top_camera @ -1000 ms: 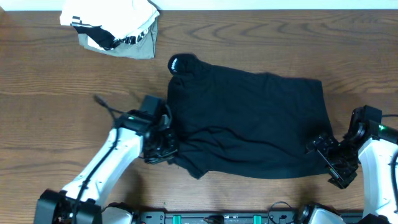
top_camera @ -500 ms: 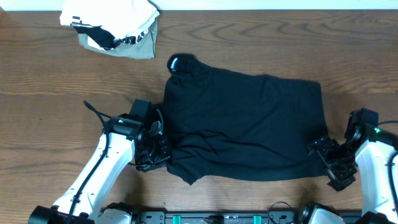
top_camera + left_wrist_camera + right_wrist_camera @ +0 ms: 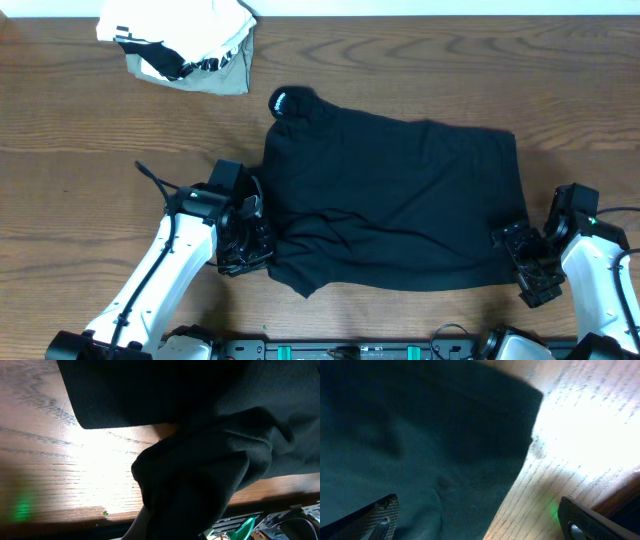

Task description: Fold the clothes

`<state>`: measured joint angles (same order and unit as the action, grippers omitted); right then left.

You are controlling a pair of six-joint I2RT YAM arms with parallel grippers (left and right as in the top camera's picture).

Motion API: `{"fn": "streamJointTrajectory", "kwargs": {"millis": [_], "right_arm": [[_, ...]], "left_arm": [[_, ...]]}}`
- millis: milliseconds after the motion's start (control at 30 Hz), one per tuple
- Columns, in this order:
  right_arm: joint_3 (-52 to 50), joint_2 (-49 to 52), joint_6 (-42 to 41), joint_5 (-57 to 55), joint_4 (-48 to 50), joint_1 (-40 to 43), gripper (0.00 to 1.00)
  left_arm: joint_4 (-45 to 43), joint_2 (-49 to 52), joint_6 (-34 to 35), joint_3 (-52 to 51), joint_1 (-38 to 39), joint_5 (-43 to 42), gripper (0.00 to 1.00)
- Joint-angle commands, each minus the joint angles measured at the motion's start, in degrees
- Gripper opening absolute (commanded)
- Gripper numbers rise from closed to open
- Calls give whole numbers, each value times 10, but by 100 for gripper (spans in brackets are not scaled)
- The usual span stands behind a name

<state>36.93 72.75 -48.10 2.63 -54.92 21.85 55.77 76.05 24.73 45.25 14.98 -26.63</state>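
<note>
A black garment lies spread on the wooden table, its lower left corner bunched up. My left gripper is shut on that bunched corner. In the left wrist view the black fabric fills the space between the jaws and hides them, with only one pale finger showing. My right gripper is open over the garment's lower right corner. In the right wrist view its fingers stand wide apart, one over the fabric and one over bare wood.
A heap of white and black clothes lies at the far left corner. A shiny black lump sits at the garment's far left corner. The table's front edge and a mounting rail run just behind both arms.
My left gripper has pulled the garment's lower left corner a little to the left and toward the front, bunching it. My right gripper has shifted slightly at the lower right corner.
</note>
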Motion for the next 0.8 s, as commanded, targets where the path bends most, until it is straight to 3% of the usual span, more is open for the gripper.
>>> {"fn": "streamJointTrajectory", "kwargs": {"millis": [0,767], "right_arm": [[-2,-1,-40,-39,2,3,99],[-4,63,-63,-40,56,4,99]], "left_arm": [[6,-6,-12,3,-5,1,7],[5,-6,-12,3,-5,1,7]]}}
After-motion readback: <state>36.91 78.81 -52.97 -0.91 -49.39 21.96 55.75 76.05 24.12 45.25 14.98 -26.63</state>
